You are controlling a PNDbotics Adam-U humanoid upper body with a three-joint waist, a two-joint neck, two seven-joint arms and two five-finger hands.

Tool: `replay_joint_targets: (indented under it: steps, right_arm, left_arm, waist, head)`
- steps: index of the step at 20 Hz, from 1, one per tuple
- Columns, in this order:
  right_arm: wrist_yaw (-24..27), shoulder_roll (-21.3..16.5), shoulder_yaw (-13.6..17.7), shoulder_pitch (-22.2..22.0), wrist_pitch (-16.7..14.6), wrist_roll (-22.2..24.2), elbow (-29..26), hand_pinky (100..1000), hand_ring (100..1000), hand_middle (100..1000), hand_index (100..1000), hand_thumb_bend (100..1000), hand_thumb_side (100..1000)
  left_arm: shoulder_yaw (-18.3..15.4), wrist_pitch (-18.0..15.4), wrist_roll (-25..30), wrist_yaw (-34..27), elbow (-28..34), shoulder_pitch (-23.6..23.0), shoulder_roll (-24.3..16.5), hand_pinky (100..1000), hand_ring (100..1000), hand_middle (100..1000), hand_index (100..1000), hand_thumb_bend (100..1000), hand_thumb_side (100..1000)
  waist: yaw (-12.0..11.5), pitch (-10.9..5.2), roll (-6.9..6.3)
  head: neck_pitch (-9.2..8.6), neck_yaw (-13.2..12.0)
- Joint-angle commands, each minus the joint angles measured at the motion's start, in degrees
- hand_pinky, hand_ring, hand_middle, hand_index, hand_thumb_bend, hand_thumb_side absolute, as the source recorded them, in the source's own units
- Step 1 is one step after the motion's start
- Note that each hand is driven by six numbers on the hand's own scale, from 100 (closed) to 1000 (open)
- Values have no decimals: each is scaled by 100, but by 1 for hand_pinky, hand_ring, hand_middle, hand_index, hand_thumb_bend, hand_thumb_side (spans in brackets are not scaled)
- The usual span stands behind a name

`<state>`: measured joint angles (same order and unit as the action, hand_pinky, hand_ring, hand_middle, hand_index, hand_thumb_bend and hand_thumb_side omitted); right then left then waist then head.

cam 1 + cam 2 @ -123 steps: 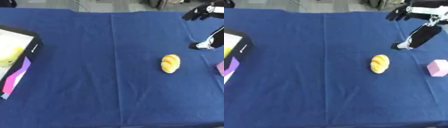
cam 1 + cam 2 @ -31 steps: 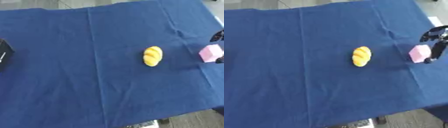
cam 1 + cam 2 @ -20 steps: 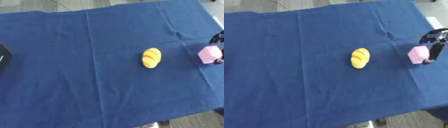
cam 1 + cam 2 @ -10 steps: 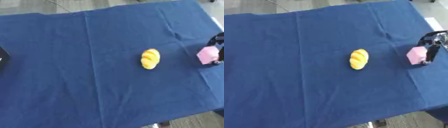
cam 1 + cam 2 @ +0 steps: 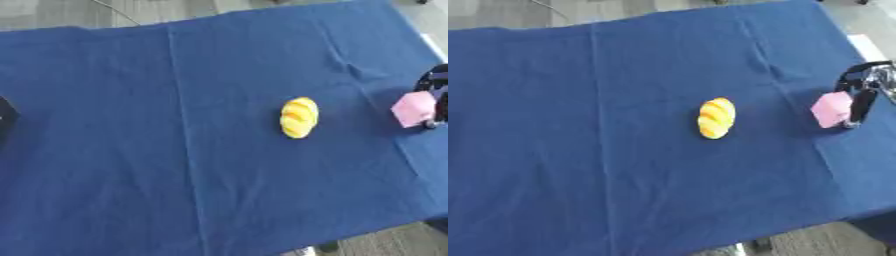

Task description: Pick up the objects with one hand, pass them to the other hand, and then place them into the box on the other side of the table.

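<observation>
The tabletop (image 5: 579,150), covered in blue cloth, fills the frame. At the right edge the right hand (image 5: 859,100) is seen with its fingers curled around a pink block (image 5: 831,109), which appears not yet lifted. A yellow bun (image 5: 716,118) lies at centre, long axis running near vertically in the frame, untouched. Pickup is judged barely begun; handover and boxing remain. The left hand is not shown.

right hand (image 5: 866,92) cut by the right edge, fingers (image 5: 857,107) blurred against pink block (image 5: 831,109), grip unclear
</observation>
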<state>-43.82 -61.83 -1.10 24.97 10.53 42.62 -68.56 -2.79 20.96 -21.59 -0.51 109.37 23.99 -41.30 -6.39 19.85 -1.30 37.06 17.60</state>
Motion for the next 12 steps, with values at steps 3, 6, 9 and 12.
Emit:
replay_joint_targets:
  steps: [3, 6, 9, 12]
  right_arm:
    - [66, -198, 65, 59, 31, -82, -76, 941, 925, 758, 720, 415, 100]
    - [110, -209, 94, 62, 51, -113, -150, 932, 906, 734, 693, 403, 100]
    - [179, -205, 138, 68, 90, -142, -239, 923, 885, 698, 661, 387, 100]
    - [255, -213, 176, 63, 128, -167, -415, 917, 862, 659, 626, 373, 100]
  left_arm:
    - [-106, -9, -33, -11, 91, 2, -111, 792, 708, 698, 786, 517, 442]
    - [-107, -10, -36, -8, 83, -15, -123, 792, 708, 697, 786, 516, 442]
    - [-106, -12, -36, 3, 86, -20, -133, 792, 708, 697, 785, 515, 442]
    - [-110, -13, -38, 3, 85, -33, -144, 792, 707, 696, 785, 515, 442]
  waist:
    - [17, -112, 22]
    - [24, -133, 39]
    - [21, -156, 59]
    - [22, -182, 78]
  head:
    - [-57, -35]
    - [-27, -70]
    - [-22, -85]
    - [-12, -108]
